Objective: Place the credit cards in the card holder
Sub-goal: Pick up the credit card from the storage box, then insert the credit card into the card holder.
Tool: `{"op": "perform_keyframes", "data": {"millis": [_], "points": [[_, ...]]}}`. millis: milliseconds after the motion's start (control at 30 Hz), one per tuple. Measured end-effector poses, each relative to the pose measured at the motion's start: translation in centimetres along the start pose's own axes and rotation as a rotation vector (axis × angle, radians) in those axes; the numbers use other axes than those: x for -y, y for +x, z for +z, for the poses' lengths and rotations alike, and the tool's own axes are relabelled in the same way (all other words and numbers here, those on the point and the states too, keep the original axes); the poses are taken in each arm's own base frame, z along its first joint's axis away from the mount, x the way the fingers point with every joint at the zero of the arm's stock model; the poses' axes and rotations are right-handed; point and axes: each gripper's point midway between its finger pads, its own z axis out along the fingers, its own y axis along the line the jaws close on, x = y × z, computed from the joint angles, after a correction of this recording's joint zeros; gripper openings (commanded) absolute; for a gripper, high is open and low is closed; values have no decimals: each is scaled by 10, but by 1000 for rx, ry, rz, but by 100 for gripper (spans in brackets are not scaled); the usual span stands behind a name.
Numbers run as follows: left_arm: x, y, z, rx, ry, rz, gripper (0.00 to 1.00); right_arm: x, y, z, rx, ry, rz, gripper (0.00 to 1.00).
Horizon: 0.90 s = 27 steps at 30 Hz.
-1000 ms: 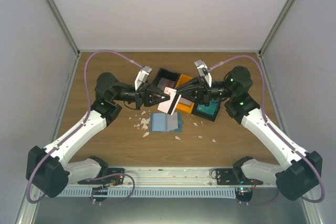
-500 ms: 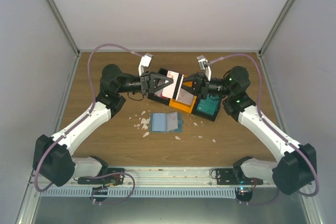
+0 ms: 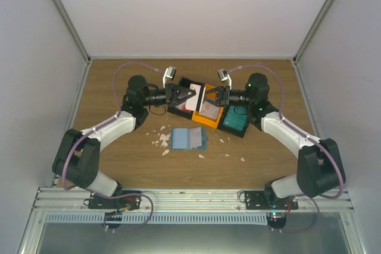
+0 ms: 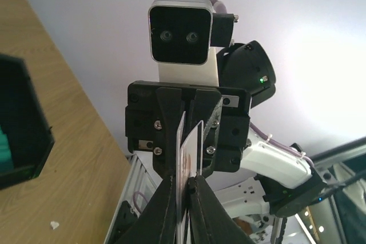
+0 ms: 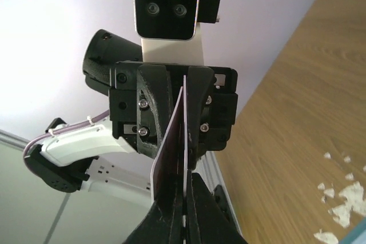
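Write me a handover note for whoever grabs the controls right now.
Right gripper: shut on one red-and-white card, held in the air behind the card holder.
Left gripper: its fingers flank the same card; I cannot tell whether it grips.
Card holder: lies open and flat, with no card visible in it.
Teal cards: behind the holder to the right, not picked up.
Done: nothing stowed.
Left: slot this card, then the others.
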Motion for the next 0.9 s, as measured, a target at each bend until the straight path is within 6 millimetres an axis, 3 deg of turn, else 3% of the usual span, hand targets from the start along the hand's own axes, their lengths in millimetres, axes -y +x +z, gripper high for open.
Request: {"op": "perform_keyframes", "data": {"millis": [167, 267, 400, 600, 767, 900], "points": [[-39, 10, -7, 3, -51, -127, 13, 37, 11, -1, -31, 32, 179, 1], [-58, 11, -19, 22, -84, -181, 13, 49, 3, -11, -1, 56, 219, 1], [-71, 12, -29, 34, -105, -215, 1, 57, -1, -18, 18, 74, 240, 1], [-81, 19, -36, 35, -121, -219, 0, 80, 8, -21, 0, 144, 285, 0], [-114, 37, -65, 79, -270, -250, 0, 99, 10, -32, 5, 251, 227, 0], [-125, 46, -84, 113, -416, -192, 0, 110, 32, -31, -52, 296, 222, 0]]}}
